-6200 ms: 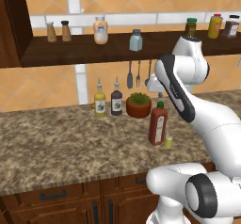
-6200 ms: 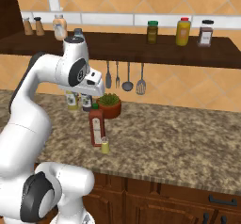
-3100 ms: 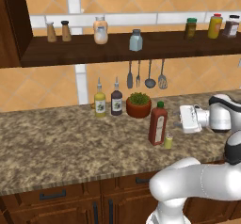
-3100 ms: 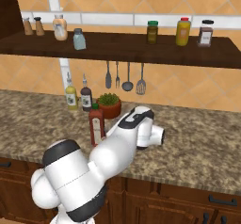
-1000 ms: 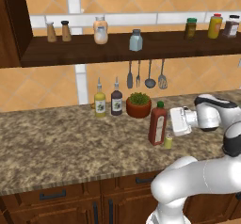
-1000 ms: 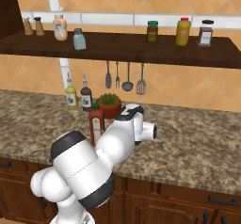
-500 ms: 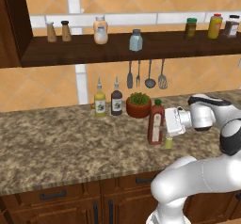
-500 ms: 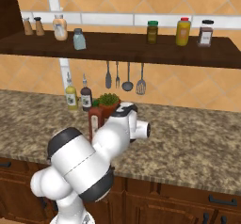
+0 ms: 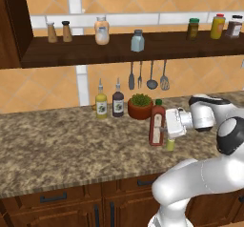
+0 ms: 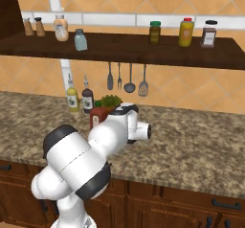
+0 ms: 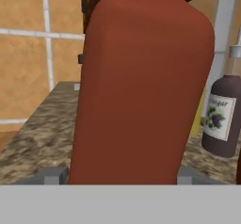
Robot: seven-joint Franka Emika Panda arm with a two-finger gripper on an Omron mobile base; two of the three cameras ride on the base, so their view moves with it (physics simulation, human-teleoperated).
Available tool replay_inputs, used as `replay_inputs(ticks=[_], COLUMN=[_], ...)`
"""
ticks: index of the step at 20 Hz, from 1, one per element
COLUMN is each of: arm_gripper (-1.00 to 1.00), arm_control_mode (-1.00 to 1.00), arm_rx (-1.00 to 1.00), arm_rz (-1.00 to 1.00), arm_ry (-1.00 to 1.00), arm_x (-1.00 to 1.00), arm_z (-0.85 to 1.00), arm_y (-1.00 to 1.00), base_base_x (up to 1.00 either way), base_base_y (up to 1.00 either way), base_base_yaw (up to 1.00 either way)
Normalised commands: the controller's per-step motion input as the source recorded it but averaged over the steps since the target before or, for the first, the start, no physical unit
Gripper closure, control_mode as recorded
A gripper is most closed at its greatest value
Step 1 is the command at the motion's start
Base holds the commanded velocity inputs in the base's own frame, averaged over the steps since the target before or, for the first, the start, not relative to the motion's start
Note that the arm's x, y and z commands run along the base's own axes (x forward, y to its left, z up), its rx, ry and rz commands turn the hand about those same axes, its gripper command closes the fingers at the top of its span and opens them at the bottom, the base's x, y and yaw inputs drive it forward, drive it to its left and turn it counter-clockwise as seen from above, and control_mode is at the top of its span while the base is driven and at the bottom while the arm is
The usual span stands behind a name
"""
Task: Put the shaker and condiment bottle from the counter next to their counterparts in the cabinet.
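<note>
At the lower middle of the hand view the fingers (image 11: pixel 55 175) stand apart on either side of the red bottle (image 11: pixel 141 91), whether gripping it I cannot tell.

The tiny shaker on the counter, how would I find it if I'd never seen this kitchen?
Look along the speckled stone counter to the tall red condiment bottle near the front edge. Right beside its base, on the right, stands the shaker. It's yellow-green and far smaller than any bottle nearby.
</note>
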Motion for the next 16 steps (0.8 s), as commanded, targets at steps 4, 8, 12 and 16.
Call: replay_inputs(ticks=[4,8,12,16], arm_gripper=[1.0,1.0,1.0,1.0], arm_control_mode=[-1.0,-1.0,-1.0,-1.0], arm_rx=[0.04,0.0,0.0,0.0], arm_rz=[0.0,0.0,0.0,0.0], arm_ry=[-0.04,-0.01,-0.02,-0.02], arm_x=[-0.2,-0.22,-0.23,-0.16], arm_z=[0.08,0.24,0.33,0.66], arm_y=[0.0,0.0,0.0,0.0], base_base_x=[0.0,0.0,0.0,0.0], base_base_y=[0.0,0.0,0.0,0.0], base_base_yaw=[0.0,0.0,0.0,0.0])
